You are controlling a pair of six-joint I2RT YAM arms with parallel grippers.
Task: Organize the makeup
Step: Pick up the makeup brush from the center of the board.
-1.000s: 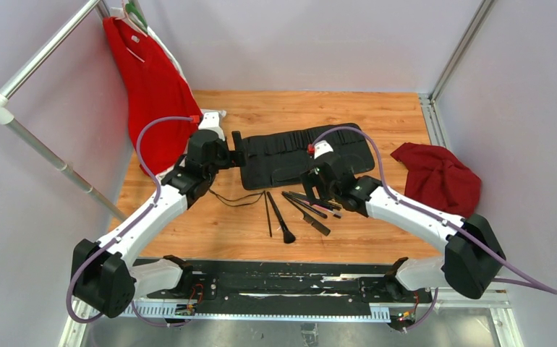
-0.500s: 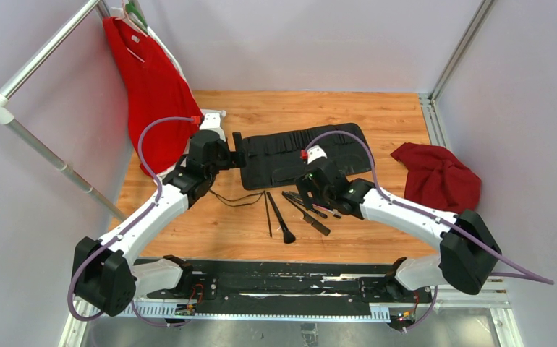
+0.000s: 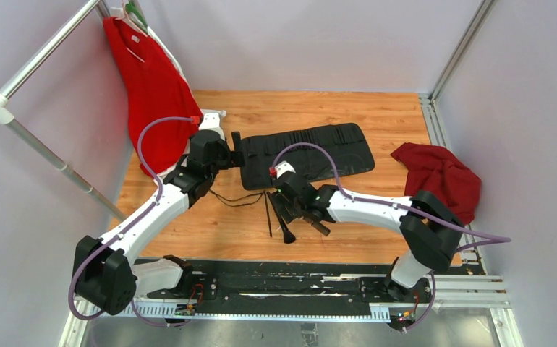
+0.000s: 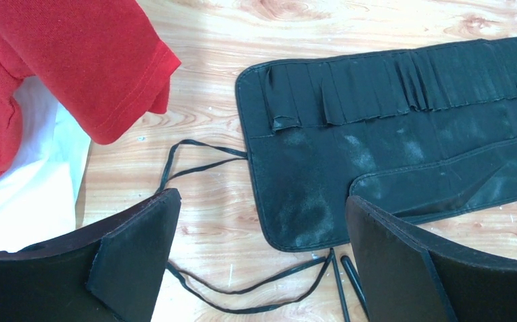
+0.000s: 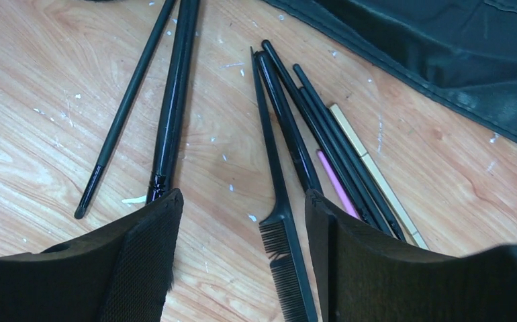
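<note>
Fingers [image 5: 142,268] of right gripper [image 5: 242,200]: parted, released, nothing grasped; low over the makeup [image 5: 293,134], near the middle of the table [image 3: 377,108], a little toward its near edge.
- Comb tool [image 5: 281,231]: flat on the wood between the two pads, nearer the right-hand one; contact with it not determinable.
- Sheaf of black handles [image 5: 319,127]: just beside the comb tool, packed tight, with one pink stick [image 5: 336,181] and one tan stick [image 5: 373,168]; far ends toward the black case [image 5: 444,40].
- Thick black brush [image 5: 175,94] and thin black brush [image 5: 123,121]: left of the comb tool, apart from the sheaf, close together at the far ends, spreading toward the near edge.

Right wrist view only: comb teeth, pink and tan colours, handles told apart one by one.
Top view only: fluffy tip [image 3: 288,237] of the thick black brush, hidden behind a finger at the wrist; sheaf largely covered there by the gripper.

Fingers [image 4: 135,261] of left gripper [image 4: 262,199]: parted, released, nothing grasped; over the left end of the case.

Left wrist view: row of pockets along the case's far side, flap along its near side, thin black cord [image 4: 195,157] fixed at the case's left edge and looped over the wood, white material [image 4: 27,188] under the hem of the red shirt [image 4: 61,60].
Top view only: case at full length, flat, between table middle and far edge; red shirt hanging at the far left corner; dark red cloth [image 3: 438,177] bunched at the right edge.
</note>
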